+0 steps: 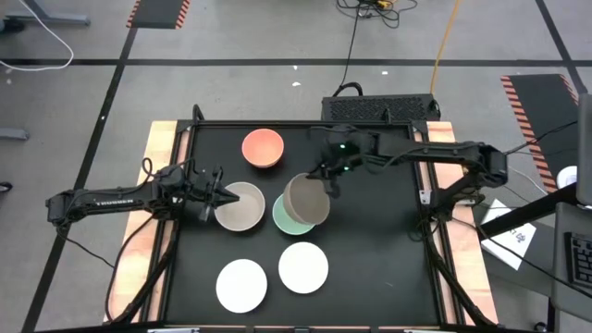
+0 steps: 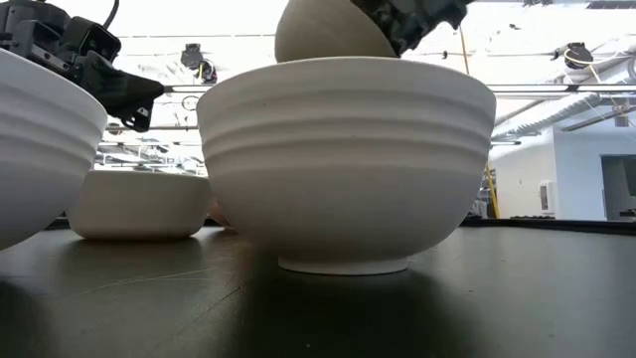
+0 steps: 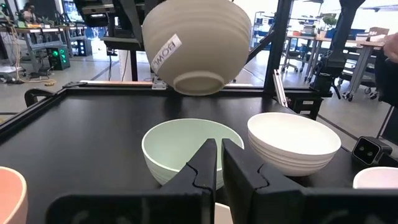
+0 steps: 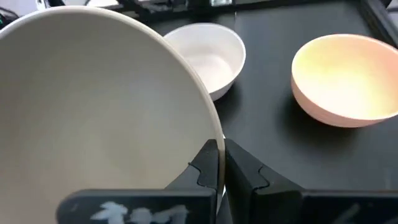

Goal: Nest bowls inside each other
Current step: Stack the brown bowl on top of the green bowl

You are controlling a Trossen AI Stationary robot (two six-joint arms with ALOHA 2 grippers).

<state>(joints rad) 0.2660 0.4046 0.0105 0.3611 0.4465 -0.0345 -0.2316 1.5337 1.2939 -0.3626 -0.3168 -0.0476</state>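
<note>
Currently, status by component:

Right gripper: the right gripper (image 1: 319, 176) is near the table's middle, fingers pinched tight on the rim of the olive-grey bowl (image 1: 306, 200). In the right wrist view the two fingertips (image 4: 219, 167) press together on that rim, one on each side of the bowl wall.

Held bowl: the olive-grey bowl is lifted clear of the table and tilted somewhat, its foot still pointing down. In the left wrist view it hangs in the air, underside and foot ring showing, directly above the mint green bowl (image 3: 189, 148) and apart from it.

Mint green bowl: upright on the black table (image 1: 370, 268), partly covered from above by the held bowl.

Left gripper: the left gripper (image 1: 220, 191) is closed, with only a thin slit between its fingers in the left wrist view, and holds nothing. It sits at the rim of the beige-grey bowl (image 1: 242, 208); contact cannot be confirmed.

Beige-grey bowl: upright, just left of the mint green bowl.

Salmon-orange bowl: the salmon-orange bowl (image 1: 263, 149) stands alone toward the far side, apart from both grippers.

White bowls: one white bowl (image 1: 241, 283) and a second white bowl (image 1: 303, 266) stand side by side at the near edge, untouched.
</note>
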